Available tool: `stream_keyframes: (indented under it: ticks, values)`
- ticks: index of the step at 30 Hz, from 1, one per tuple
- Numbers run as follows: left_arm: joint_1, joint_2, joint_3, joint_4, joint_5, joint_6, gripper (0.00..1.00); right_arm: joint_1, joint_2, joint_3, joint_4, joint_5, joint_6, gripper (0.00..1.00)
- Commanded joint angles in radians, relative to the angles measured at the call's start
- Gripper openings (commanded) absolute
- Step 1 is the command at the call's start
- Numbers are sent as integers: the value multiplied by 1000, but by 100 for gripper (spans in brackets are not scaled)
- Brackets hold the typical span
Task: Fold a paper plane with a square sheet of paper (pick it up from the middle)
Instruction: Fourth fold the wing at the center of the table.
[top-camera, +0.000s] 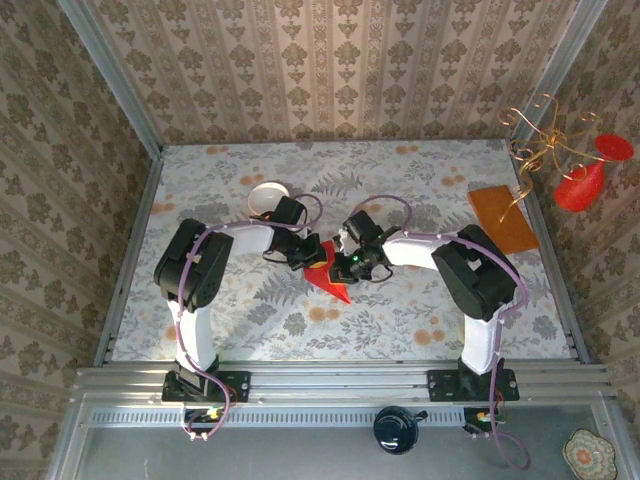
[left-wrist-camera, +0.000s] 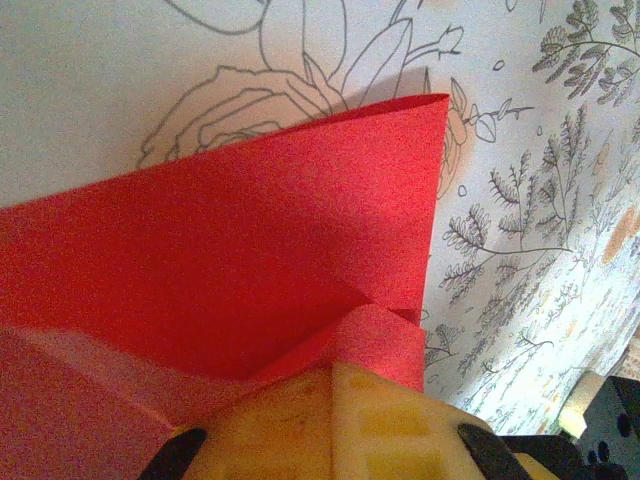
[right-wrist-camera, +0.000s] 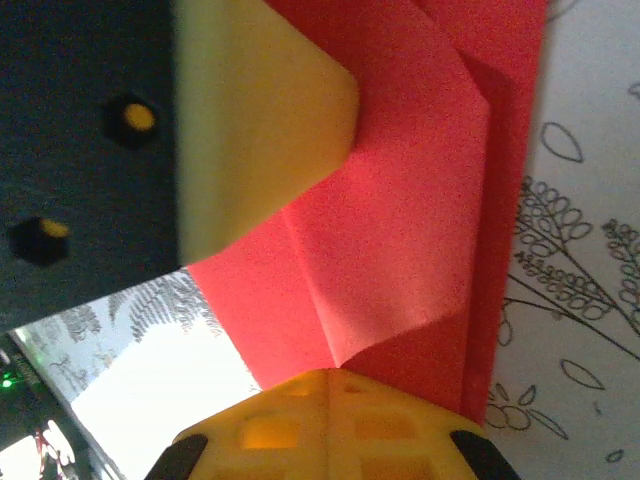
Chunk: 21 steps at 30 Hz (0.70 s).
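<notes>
Bright red folded paper plane (top-camera: 335, 283): long axis diagonal, sharp tip pointing near-right. Left gripper (top-camera: 303, 256) and right gripper (top-camera: 347, 264) both pinched closed on its far part.

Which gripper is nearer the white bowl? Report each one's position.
Left. In the top view the left gripper sits just below and right of the white bowl; the right gripper is farther right, across the red paper both pinch.
</notes>
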Motion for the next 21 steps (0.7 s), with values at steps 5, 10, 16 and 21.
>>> stream_keyframes:
  ticks: [5,10,16,21]
  values:
    - [-5,76,9,-136,-134,-7,7,5,17,-17,-98,51,-1,5]
    - [6,89,3,-158,-163,-23,6,5,-15,-59,-197,37,-42,5]
    - [13,94,-6,-155,-166,-29,6,3,-100,-152,-185,-5,-35,5]
    - [15,96,-7,-155,-164,-26,6,0,-150,-235,-147,-17,-8,5]
